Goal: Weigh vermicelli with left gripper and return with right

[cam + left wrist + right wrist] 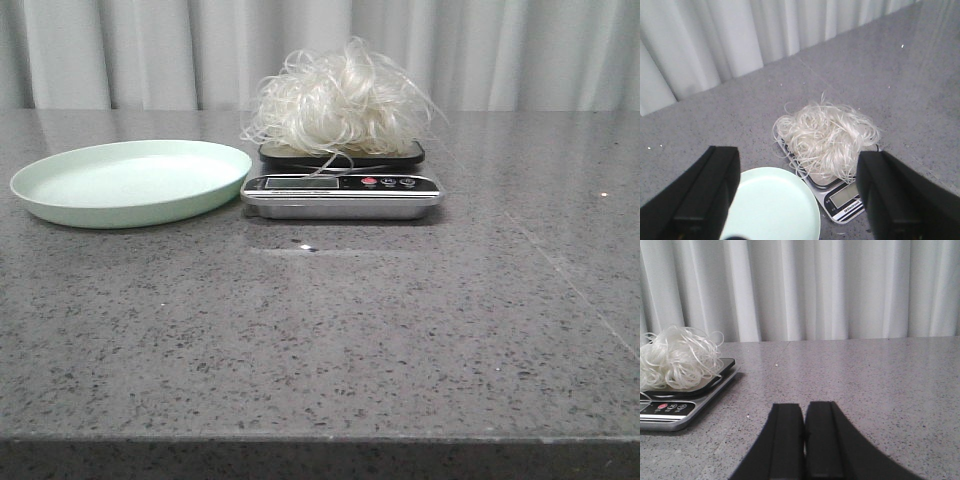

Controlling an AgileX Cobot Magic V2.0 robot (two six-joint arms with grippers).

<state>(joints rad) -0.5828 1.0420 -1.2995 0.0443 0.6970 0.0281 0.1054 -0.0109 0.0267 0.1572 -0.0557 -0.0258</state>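
Two claws show only in their own wrist views. Left claw [797, 200] is spread wide and holds nothing; between and just beyond its fingers sits the fluffy white vermicelli nest [827, 139], resting on the black-topped silver kitchen scale [845, 199], with the pale green round plate [775, 205] beside it. Right claw [804, 440] is pressed together, low over the grey speckled surface [880, 385], the scale well off to one side.

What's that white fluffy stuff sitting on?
The vermicelli rests on the black platform of a kitchen scale. Its buttons and display show in front; most of the platform's top is hidden beneath the strands.
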